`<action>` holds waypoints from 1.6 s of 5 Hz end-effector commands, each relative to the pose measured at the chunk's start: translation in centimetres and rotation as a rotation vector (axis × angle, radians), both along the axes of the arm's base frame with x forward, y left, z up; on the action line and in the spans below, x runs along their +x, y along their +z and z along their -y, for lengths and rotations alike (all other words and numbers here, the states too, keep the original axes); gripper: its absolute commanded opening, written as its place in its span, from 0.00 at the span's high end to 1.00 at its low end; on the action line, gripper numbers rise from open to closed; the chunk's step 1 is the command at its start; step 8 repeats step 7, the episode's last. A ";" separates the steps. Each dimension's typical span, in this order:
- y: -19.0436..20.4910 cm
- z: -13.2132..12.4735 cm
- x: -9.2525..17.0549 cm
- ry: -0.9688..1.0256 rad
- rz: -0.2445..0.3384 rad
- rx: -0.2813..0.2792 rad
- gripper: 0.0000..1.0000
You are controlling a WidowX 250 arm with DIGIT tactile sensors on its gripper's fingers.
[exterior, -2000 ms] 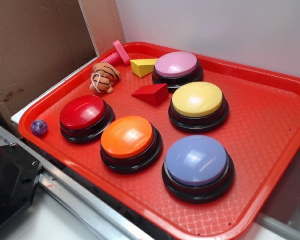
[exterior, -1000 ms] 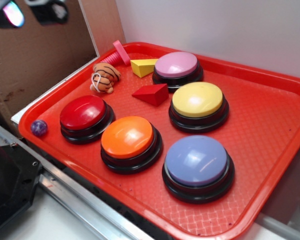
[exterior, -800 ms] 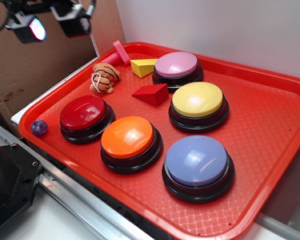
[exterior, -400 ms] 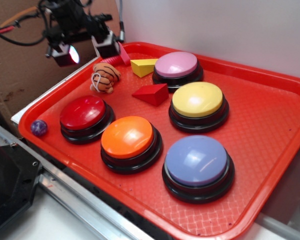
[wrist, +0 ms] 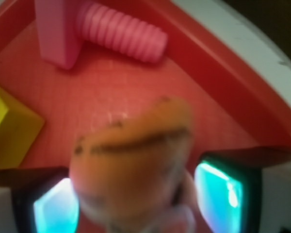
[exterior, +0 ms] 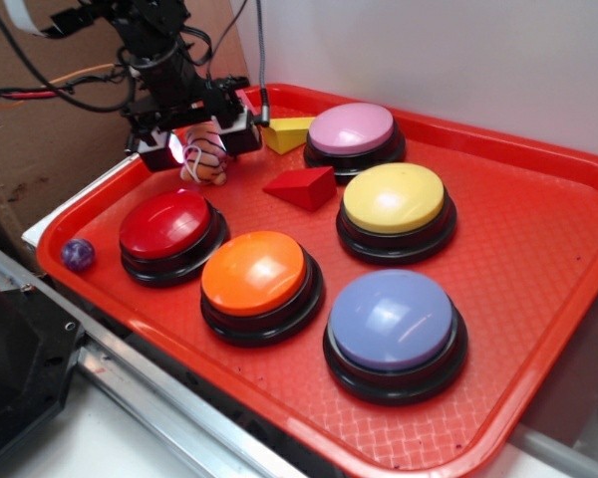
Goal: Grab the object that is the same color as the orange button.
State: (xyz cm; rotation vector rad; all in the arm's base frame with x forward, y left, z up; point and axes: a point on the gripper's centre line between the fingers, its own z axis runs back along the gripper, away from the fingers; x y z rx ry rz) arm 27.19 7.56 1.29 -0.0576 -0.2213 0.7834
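My hand (exterior: 201, 146) hangs released astride the plush tiger (wrist: 131, 160) at the tray's (exterior: 538, 249) 10 o'clock corner. It looks light and squashy; I'd pinch its striped middle.

You're looking right at the blurry orange plush tiger with dark stripes (wrist: 131, 165), sitting between the two glowing teal finger pads (wrist: 218, 191), pink ridged plastic bolt (wrist: 99, 31) and yellow wedge block (wrist: 7, 131) behind it on the red tray (wrist: 194, 87).
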 end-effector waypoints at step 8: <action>20.4 9.7 -2.2 -0.589 0.015 -0.020 1.00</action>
